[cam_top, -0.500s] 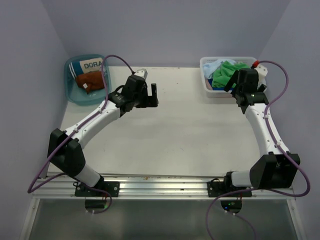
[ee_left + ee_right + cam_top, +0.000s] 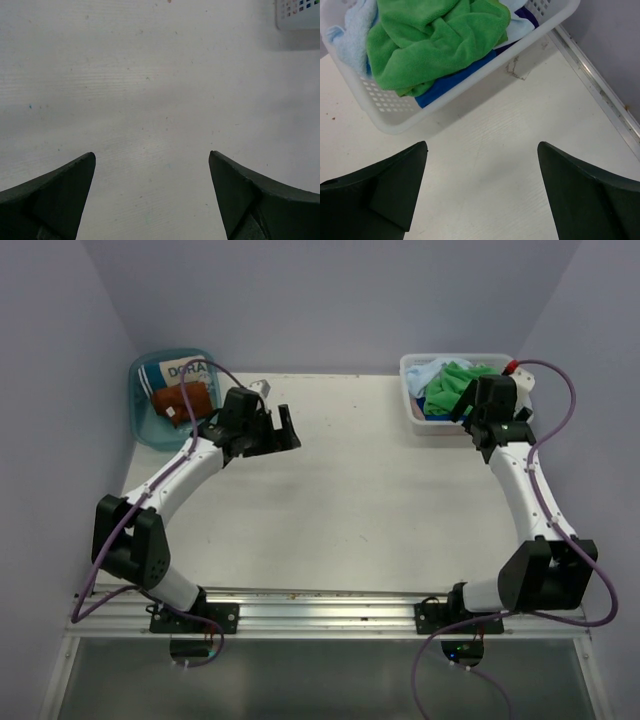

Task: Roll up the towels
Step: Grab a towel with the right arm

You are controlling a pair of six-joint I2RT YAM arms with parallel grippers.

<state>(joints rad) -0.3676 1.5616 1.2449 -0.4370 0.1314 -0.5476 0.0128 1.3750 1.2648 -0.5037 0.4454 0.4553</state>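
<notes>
Towels lie heaped in a white basket [image 2: 412,412] at the back right: a bright green towel [image 2: 452,382] on top, a light blue towel [image 2: 429,370] and a dark blue towel [image 2: 451,82] beneath. In the right wrist view the green towel [image 2: 435,40] fills part of the basket [image 2: 395,122]. My right gripper [image 2: 463,406] [image 2: 481,146] is open and empty over the table, just short of the basket's near wall. A rust-brown towel [image 2: 178,401] lies in the blue basin [image 2: 141,426] at the back left. My left gripper [image 2: 281,430] [image 2: 151,154] is open and empty over bare table. I see no purple towel.
The white-and-teal "DORA" item [image 2: 178,370] lies in the blue basin beside the rust-brown towel. A corner of the white basket [image 2: 299,15] shows in the left wrist view. Lilac walls close the table on three sides, and a metal rail [image 2: 600,95] runs along the right edge.
My left arm has swung to the left and back, closer to the blue basin, gripper still open. My right arm has barely moved.
</notes>
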